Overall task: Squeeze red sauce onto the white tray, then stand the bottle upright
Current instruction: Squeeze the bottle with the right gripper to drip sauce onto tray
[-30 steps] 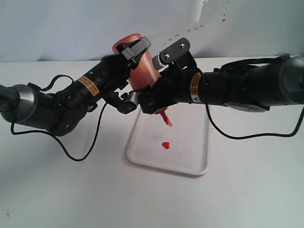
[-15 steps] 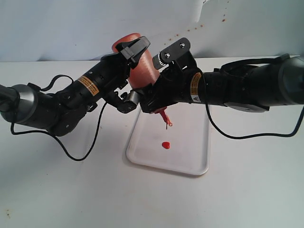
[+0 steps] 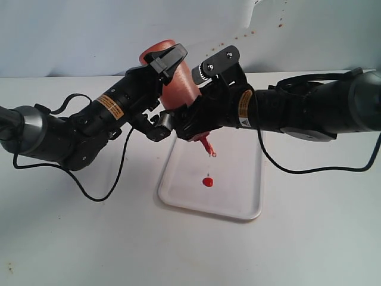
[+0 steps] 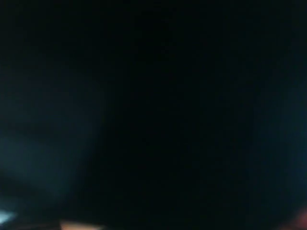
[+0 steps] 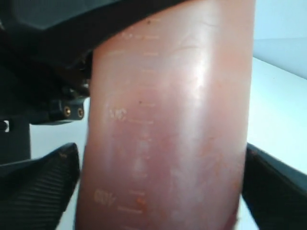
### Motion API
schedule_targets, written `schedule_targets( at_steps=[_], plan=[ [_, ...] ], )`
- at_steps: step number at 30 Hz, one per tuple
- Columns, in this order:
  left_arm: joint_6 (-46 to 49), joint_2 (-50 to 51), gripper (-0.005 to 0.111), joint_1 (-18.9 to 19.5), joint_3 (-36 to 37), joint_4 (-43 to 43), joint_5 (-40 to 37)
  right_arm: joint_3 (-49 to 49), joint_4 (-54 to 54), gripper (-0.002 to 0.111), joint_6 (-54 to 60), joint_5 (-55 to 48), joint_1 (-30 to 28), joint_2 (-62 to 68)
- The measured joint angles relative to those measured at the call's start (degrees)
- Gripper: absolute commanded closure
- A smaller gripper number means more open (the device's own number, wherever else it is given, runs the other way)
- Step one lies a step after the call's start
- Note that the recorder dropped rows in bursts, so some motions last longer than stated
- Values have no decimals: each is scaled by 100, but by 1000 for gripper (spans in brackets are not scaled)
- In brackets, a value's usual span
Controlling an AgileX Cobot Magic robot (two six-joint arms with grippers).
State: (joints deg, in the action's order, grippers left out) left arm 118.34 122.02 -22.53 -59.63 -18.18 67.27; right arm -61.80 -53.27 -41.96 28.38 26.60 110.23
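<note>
In the exterior view the bottle [image 3: 178, 83] hangs tilted over the white tray [image 3: 241, 173], base up and red nozzle [image 3: 206, 145] pointing down. A small round blob of red sauce [image 3: 208, 181] lies on the tray below the nozzle. My left gripper [image 3: 165, 64] is shut on the bottle near its raised base. My right gripper [image 3: 193, 121] is easing its squeeze on it lower down, near the neck. In the right wrist view the orange-smeared bottle [image 5: 168, 124] fills the frame between two black fingers [image 5: 43, 184]. The left wrist view is almost entirely dark.
The tray lies on a white table [image 3: 71, 238] with a pale wall behind. Black cables [image 3: 101, 193] trail from both arms onto the table. The two forearms meet over the tray's far end.
The bottle and both arms have barely moved. A thin thread of sauce that hung from the nozzle half a second ago is gone. The blob on the tray looks the same.
</note>
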Motion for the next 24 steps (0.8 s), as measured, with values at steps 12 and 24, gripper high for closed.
schedule_targets(
  at_steps=[12,24],
  plan=[
    [-21,0,107,0,0,-33,0,0,101,3,64,-35,-28,0],
    [-24,0,107,0,0,-22,16,0,131,101,49,92,2,0]
  ],
)
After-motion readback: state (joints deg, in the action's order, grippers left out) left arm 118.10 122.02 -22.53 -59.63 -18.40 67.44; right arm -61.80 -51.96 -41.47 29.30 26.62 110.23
